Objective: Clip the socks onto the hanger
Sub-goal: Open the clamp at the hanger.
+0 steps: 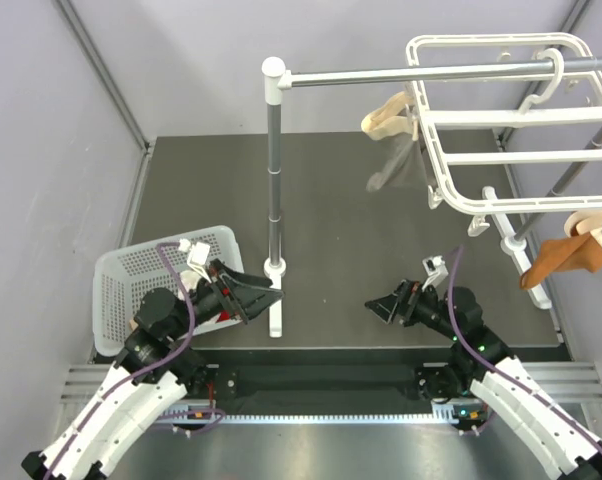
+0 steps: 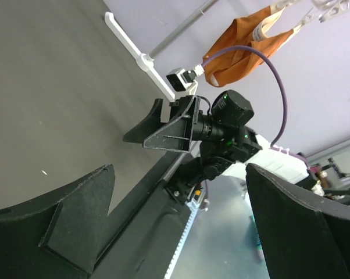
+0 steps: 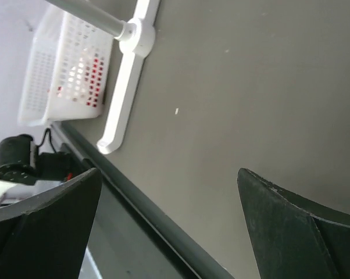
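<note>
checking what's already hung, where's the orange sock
In the top view the orange sock hangs at the far right, below the near right corner of the white hanger; the beige sock hangs at its left side.

One hanger (image 1: 501, 120) at upper right bears one beige sock (image 1: 386, 118), one grey sock (image 1: 399, 170) and one orange sock (image 1: 561, 258), beside one metal stand (image 1: 274, 180) at centre, one basket (image 1: 121, 290) at lower left, and two grippers: left gripper (image 1: 266, 297), right gripper (image 1: 381, 305).
</note>
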Controlling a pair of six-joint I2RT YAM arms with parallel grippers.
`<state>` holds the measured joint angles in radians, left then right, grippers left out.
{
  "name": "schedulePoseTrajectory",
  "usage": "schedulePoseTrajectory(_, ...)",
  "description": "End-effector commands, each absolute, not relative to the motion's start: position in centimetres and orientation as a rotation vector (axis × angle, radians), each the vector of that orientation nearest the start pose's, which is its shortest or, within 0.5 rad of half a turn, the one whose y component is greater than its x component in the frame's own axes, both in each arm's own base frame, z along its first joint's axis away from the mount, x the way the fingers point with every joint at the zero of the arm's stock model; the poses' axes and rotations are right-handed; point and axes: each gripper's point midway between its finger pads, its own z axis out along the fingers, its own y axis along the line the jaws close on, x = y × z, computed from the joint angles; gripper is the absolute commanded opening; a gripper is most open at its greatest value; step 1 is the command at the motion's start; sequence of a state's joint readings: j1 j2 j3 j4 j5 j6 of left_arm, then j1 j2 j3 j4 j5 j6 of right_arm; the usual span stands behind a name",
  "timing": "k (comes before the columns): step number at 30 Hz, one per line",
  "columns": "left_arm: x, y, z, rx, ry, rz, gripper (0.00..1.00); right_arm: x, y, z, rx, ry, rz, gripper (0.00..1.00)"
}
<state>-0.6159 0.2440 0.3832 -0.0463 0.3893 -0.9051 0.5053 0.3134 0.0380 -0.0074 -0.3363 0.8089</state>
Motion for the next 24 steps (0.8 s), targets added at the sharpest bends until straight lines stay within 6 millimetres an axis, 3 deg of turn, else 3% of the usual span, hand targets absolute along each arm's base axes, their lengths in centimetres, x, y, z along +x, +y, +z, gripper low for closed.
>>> schedulePoseTrajectory(1,12.9,-20.6,27.6,0.234,1.693,-1.356,0.99,17.3,17.4,11.5,0.005,1.989,1.04,1.0)
schedulePoseTrajectory(6,14.3,-21.0,28.3,0.229,1.741,-1.298,0.96,16.8,17.2,11.9,-0.062,2.013,1.007,1.0)
schedulePoseTrajectory(9,14.6,-22.0,28.6,0.281,1.755,-1.314,0.92,16.2,17.4,13.5,-0.141,1.976,1.02,1.0)
schedulePoseTrajectory(10,14.7,-22.5,28.4,0.308,1.775,-1.326,0.91,16.2,17.3,14.7,-0.179,1.94,1.003,1.0)
schedulePoseTrajectory(13,14.1,-23.2,30.4,0.381,1.719,-1.354,0.89,15.8,16.5,17.5,-0.22,1.871,0.96,1.0)
schedulePoseTrajectory(16,13.0,-23.6,33.2,0.435,1.601,-1.387,0.89,14.7,16.8,19.7,-0.232,1.806,1.033,1.0)
schedulePoseTrajectory(18,12.5,-24.1,33.9,0.454,1.565,-1.419,0.89,14.0,16.8,21.2,-0.255,1.761,1.06,1.0)
schedulePoseTrajectory(20,12.0,-25.3,35.1,0.493,1.515,-1.458,0.89,13.2,16.5,23.2,-0.265,1.7,1.075,1.0)
schedulePoseTrajectory(22,12.2,-26.7,35.0,0.527,1.522,-1.45,0.89,12.3,15.9,25.7,-0.272,1.608,1.076,1.0)
schedulePoseTrajectory(23,11.0,-27.6,36.1,0.576,1.49,-1.477,0.89,12.1,15.5,26.4,-0.265,1.583,1.069,1.0)
schedulePoseTrajectory(24,11.2,-28.2,36.5,0.594,1.466,-1.433,0.89,11.8,15.2,27.1,-0.266,1.557,1.063,1.0)
